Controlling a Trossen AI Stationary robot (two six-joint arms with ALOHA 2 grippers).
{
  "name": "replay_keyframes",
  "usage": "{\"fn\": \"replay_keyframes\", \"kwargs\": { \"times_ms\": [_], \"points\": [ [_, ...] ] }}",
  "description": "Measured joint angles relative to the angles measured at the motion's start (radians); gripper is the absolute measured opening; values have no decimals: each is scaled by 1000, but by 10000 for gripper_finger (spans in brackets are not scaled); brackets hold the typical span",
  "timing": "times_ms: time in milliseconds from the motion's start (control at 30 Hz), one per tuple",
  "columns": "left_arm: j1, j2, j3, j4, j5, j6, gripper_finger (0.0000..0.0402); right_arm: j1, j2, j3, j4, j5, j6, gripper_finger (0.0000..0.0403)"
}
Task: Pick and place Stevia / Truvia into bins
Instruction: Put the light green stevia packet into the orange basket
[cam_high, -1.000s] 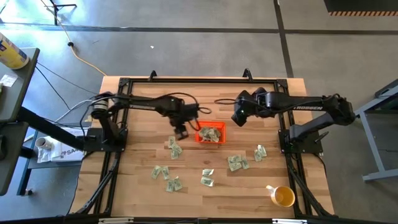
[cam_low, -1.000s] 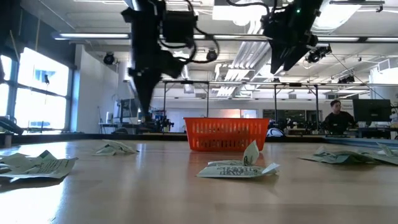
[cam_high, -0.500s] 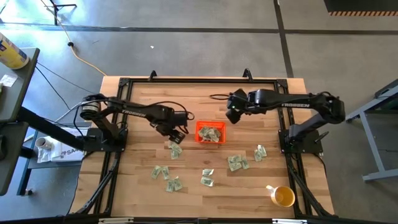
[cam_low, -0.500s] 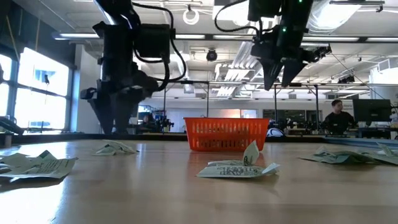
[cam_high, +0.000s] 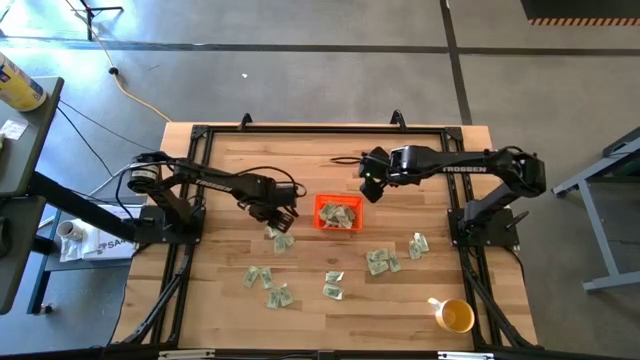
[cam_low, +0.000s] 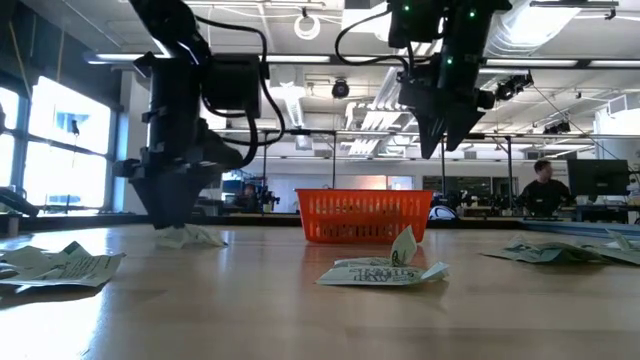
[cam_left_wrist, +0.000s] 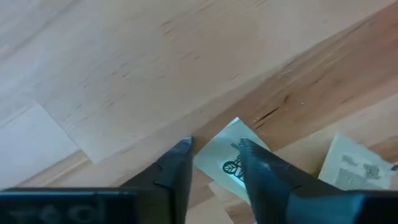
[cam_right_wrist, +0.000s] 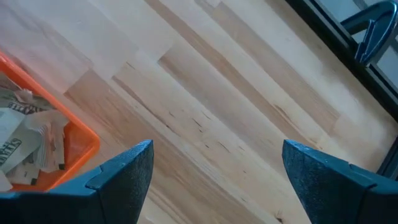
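Left claw (cam_left_wrist: 214, 158) straddles a diagonally lying Stevia packet (cam_left_wrist: 231, 163).

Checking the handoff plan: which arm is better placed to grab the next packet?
Left. Its pincer is down straddling a packet beside the orange bin; the right pincer hangs open and empty behind the bin.

The desk (cam_high: 230, 300) is pale, smooth wood planks; the packets (cam_high: 382, 261) are thin crumpled paper; the bin (cam_low: 365, 215) is ribbed orange plastic.

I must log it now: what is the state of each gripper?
Left gripper: jaws open, down around a Stevia packet on the table, not yet closed.
Right gripper: jaws wide open, empty, beside the orange bin.
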Motion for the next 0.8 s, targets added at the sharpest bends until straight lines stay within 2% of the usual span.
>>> {"fn": "replay_keyframes", "kwargs": {
  "times_ms": [333,433,533,700,800],
  "points": [
    [21,1,-3,-1,-83,149,27,-30,-2,0,-1,8,-8,341],
    [66,2,4,7,-85,207,22,-30,-2,0,-1,29,-7,341],
    [118,8,42,3,-143,271,28,-21,-7,0,-2,55,-7,339],
    [152,-32,176,-52,-160,387,22,7,-56,0,-4,118,28,337],
    [166,-55,275,-22,-167,446,22,20,-109,0,-25,162,70,337]
  ]
}}
